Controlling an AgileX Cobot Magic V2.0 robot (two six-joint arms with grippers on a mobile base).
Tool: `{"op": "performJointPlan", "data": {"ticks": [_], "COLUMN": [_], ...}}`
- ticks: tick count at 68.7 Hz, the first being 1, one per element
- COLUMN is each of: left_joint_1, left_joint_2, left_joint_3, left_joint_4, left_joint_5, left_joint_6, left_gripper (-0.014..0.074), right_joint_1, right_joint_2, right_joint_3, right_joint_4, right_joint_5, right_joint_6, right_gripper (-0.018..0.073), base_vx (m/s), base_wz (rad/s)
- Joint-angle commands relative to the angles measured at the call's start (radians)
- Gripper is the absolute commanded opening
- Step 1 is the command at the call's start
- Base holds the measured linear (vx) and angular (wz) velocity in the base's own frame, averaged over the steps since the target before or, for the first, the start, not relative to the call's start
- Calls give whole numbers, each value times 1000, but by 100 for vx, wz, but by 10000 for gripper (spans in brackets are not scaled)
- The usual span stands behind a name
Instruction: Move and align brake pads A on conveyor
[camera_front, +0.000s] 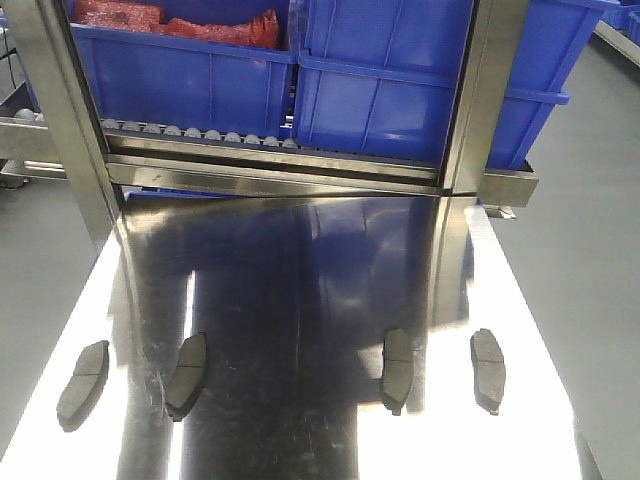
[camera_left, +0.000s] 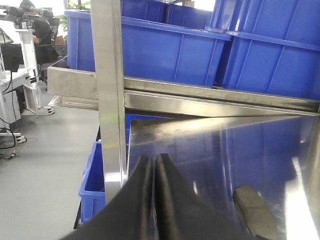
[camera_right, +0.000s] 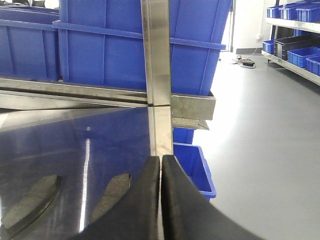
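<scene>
Several brake pads A lie in a row across the near part of the shiny steel tabletop (camera_front: 300, 280): one at far left (camera_front: 83, 383), one left of middle (camera_front: 186, 374), one right of middle (camera_front: 398, 368), one at far right (camera_front: 488, 368). My left gripper (camera_left: 153, 161) is shut with nothing between its fingers, near the table's left edge; a pad (camera_left: 255, 215) lies to its right. Shut and empty too, my right gripper (camera_right: 161, 161) hangs by the right edge, with two pads (camera_right: 112, 192) (camera_right: 32, 200) to its left. The conveyor is the roller rack behind the table.
Blue bins (camera_front: 380, 80) sit on a steel roller rack (camera_front: 270, 160) behind the table, framed by upright steel posts (camera_front: 60, 110) (camera_front: 490, 90). Grey floor lies off both sides, with a blue bin (camera_left: 92, 185) low at the left and another (camera_right: 192, 165) at the right.
</scene>
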Motion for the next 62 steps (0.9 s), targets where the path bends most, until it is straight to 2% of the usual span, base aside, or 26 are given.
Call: {"op": "performJointPlan", "data": {"ticks": [1,62], "left_joint_1": [-3,-3], "left_joint_2": [-15,-15], "left_joint_3": [18,18], "left_joint_4": [-7,-7], "left_joint_5": [-82,-82], "left_joint_6": [-10,-10], "left_gripper": [-6,-6], "right_joint_1": [-4,-4], "right_joint_2": [-14,-14], "right_joint_3": [11,11], "right_joint_4": [-7,-7], "right_joint_5": [-76,-76], "right_joint_6": [-1,-1], "right_gripper": [-12,-12], "base_vx": [0,0], "base_wz": [0,0]}}
